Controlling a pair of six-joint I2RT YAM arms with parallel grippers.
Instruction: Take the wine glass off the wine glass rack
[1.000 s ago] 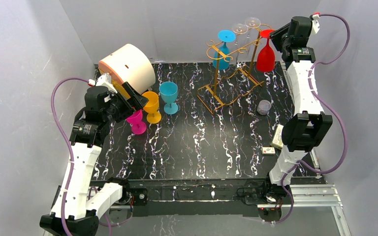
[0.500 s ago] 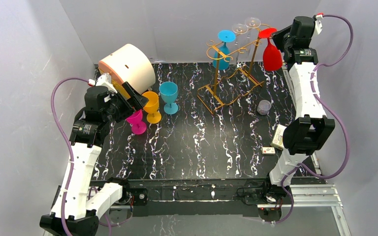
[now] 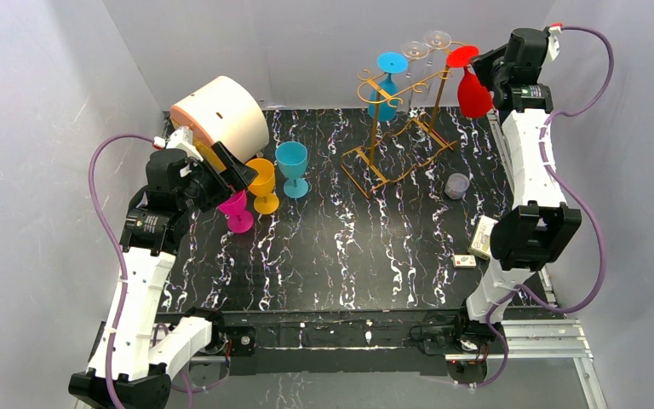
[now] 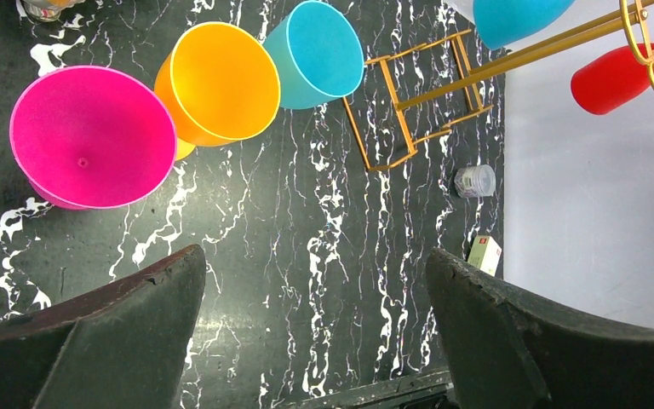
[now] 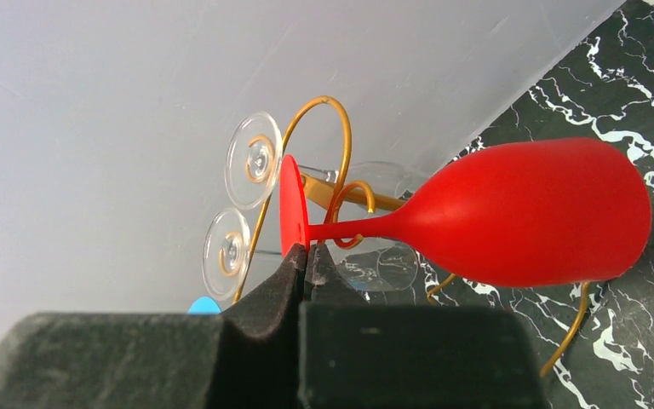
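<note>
Removal looks nearly done: the red glass (image 3: pixel 474 92) hangs foot-up at the far right, just right of the rack's (image 3: pixel 400 128) top hook. In the wrist view its stem crosses a gold curl, so I cannot tell whether it is fully clear. What seems left is drawing it away and setting it on the surface (image 3: pixel 332 247). The right pincer (image 5: pixel 305 262) is clamped tight on the edge of the foot. The left pincer (image 4: pixel 311 281) gapes wide, holding nothing, above the pink glass (image 4: pixel 94 141).

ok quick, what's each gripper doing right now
Left gripper: open, holding nothing.
Right gripper: shut on the red wine glass, pinching the edge of its foot.
</note>
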